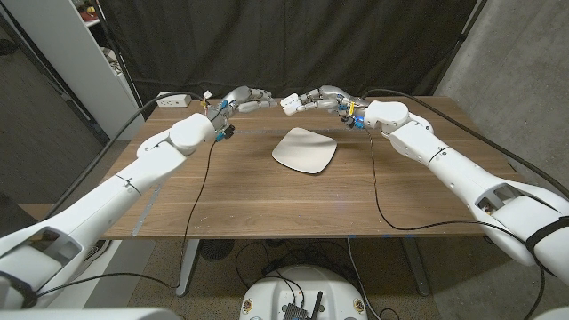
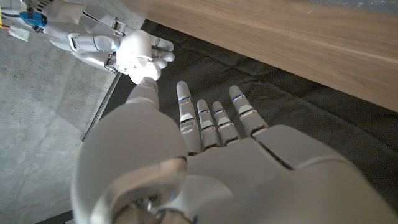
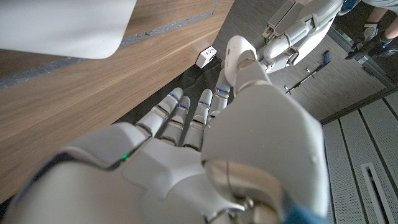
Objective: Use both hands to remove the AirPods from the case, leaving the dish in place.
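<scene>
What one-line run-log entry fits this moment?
right hand: holds case in air | left hand: thumb at case, fingers apart | dish: on table, untouched

hands: 2 — left hand (image 1: pixel 247 100), right hand (image 1: pixel 311 98) | dish (image 1: pixel 304 150): 1 | AirPods case (image 1: pixel 289 103): 1 | table (image 1: pixel 267 200): 1

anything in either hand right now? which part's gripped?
The right hand holds the white AirPods case in its fingertips, above the table's far edge. The left hand is open beside it, holding nothing.
</scene>
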